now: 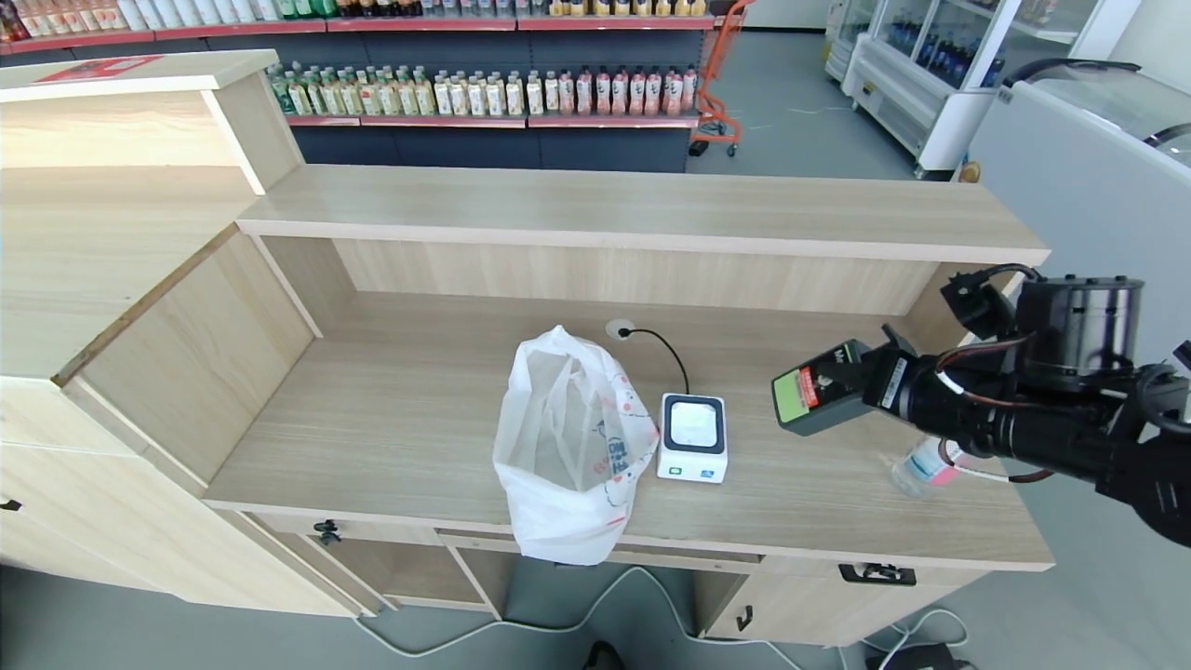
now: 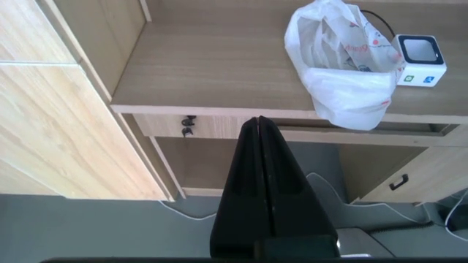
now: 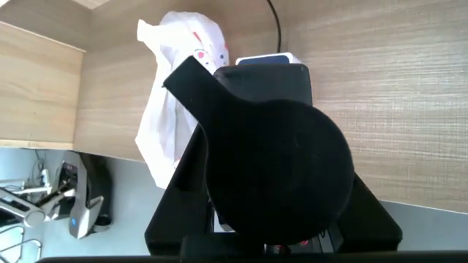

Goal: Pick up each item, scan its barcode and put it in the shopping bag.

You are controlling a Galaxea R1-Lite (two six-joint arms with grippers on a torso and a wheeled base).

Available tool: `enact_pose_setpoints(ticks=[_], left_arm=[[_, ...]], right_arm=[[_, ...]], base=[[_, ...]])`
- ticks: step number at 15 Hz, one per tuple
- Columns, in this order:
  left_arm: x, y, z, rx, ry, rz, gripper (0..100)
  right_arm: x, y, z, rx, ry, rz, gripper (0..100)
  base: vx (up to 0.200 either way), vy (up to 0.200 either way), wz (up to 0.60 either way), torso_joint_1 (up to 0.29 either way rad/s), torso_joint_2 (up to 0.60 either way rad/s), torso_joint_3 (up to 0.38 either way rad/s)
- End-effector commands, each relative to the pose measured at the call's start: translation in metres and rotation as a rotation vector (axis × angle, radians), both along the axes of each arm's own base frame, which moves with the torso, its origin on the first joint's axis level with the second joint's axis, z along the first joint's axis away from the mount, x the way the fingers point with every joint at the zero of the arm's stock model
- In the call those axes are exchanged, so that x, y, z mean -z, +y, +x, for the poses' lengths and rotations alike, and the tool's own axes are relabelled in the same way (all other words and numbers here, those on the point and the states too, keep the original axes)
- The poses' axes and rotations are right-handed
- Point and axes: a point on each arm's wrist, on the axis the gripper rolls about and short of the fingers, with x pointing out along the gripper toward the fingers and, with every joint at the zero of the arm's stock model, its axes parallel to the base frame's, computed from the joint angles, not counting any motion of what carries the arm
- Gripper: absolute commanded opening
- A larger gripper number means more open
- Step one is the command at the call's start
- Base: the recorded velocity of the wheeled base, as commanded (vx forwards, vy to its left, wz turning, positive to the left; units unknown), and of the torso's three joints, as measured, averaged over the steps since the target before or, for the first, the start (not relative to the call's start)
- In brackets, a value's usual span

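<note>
Left hand (image 2: 258,123): fingers pressed together along one seam, holding nothing. It is held out in front of the desk (image 1: 391,419), higher than the top, and points at the front panel by a small black latch (image 2: 189,128).

Shopping bag (image 1: 568,447): white plastic with red and blue print. It stands upright with its mouth open at the middle of the desk, its base bulging over the front edge.

Scanner (image 1: 691,435): small white block with a window on top, on the desk just beside the bag on the robot's right. A black cable (image 1: 665,349) arcs from it back to a grommet (image 1: 621,328) in the desk top.

Dark box (image 1: 819,386): carries a green and red label. It is in the air above the desk, to the right of the scanner and apart from it, with the labelled face turned up.

Right hand (image 1: 870,377): pinching the dark box at its rear end. The arm comes in level from the right edge, wrist extended toward the scanner.

Clear bottle (image 1: 916,468): has a white and pink label and stands upright on the desk beneath the right arm, partly hidden by it.
</note>
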Motion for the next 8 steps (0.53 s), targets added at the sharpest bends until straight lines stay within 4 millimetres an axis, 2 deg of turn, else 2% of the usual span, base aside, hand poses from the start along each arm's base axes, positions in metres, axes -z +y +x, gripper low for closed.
enact_pose_setpoints(ticks=[1, 7, 8], left_arm=[[0.0, 0.0, 0.0, -0.001, 0.0, 0.0, 0], [0.0, 0.0, 0.0, -0.001, 0.0, 0.0, 0], [0.0, 0.0, 0.0, -0.001, 0.0, 0.0, 0]], right_arm=[[0.017, 0.016, 0.008, -0.036, 0.046, -0.015, 0], [0.033, 0.034, 0.025, -0.085, 0.066, -0.071, 0], [0.037, 0.038, 0.034, -0.097, 0.053, -0.102, 0]], base=[[0.0, 0.0, 0.0, 0.0, 0.0, 0.0], [0.0, 0.0, 0.0, 0.0, 0.0, 0.0], [0.0, 0.0, 0.0, 0.0, 0.0, 0.0]])
